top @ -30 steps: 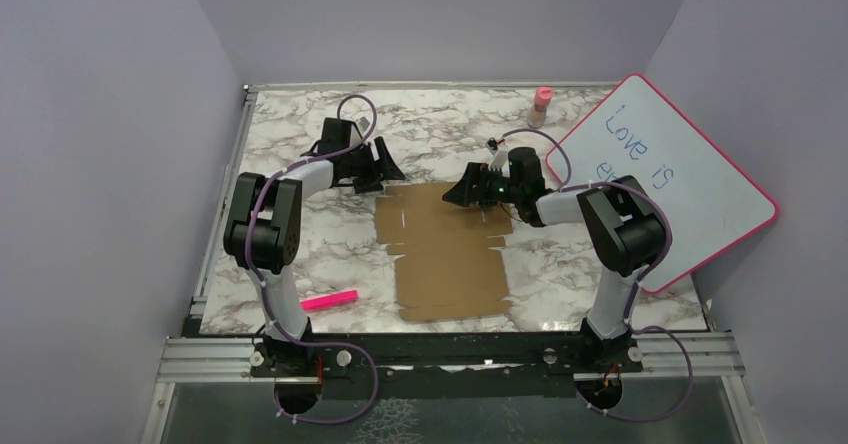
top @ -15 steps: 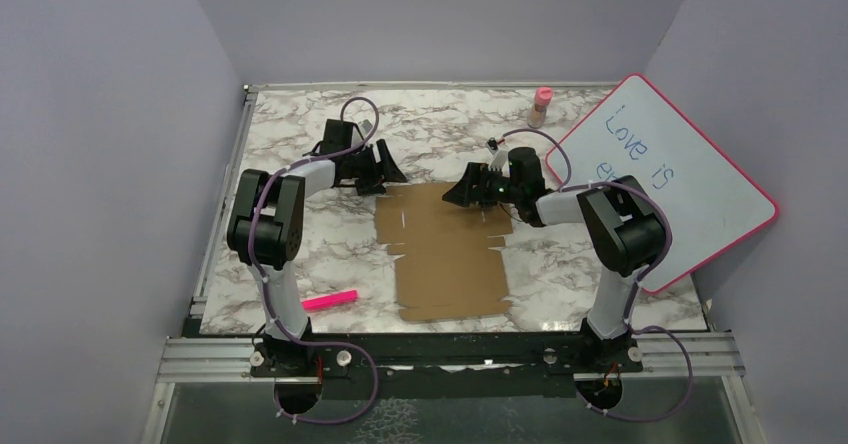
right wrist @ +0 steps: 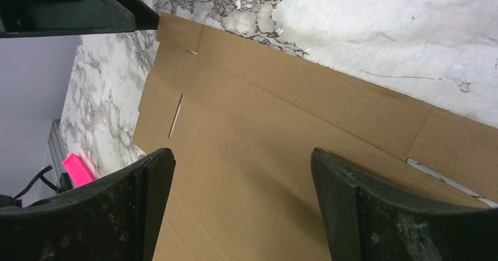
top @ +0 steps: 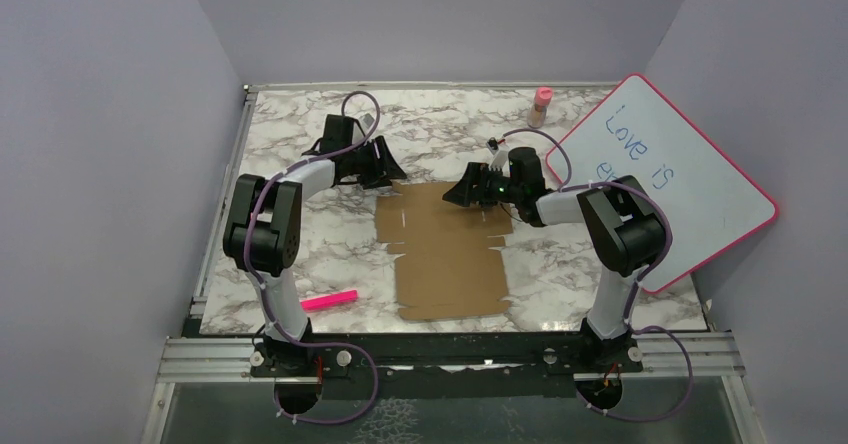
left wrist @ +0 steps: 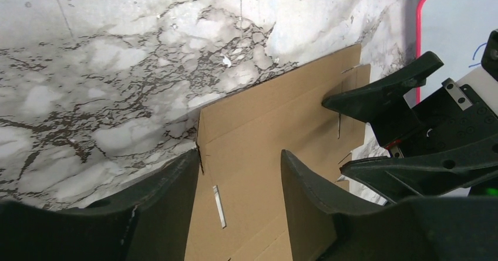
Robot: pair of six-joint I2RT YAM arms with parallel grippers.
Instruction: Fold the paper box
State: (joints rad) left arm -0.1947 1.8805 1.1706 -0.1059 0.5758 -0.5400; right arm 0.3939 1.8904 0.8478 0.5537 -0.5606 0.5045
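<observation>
You see the paper box (top: 445,249) lying flat, mid-frame on the tabletop (top: 290,144). Your left gripper (top: 390,178) sits spread at its upper-left corner, and your right gripper (top: 455,192) is spread wide at its upper right. You cannot tell whether any fingertip touches the cardboard. Both wrist views crop the box's lower part.

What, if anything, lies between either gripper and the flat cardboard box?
Nothing visible does. The left gripper and right gripper, both open, sit at the far edge of the cardboard box, with only bare cardboard beneath them. The pink marker lies off to the left, and the whiteboard is off to the right.
</observation>
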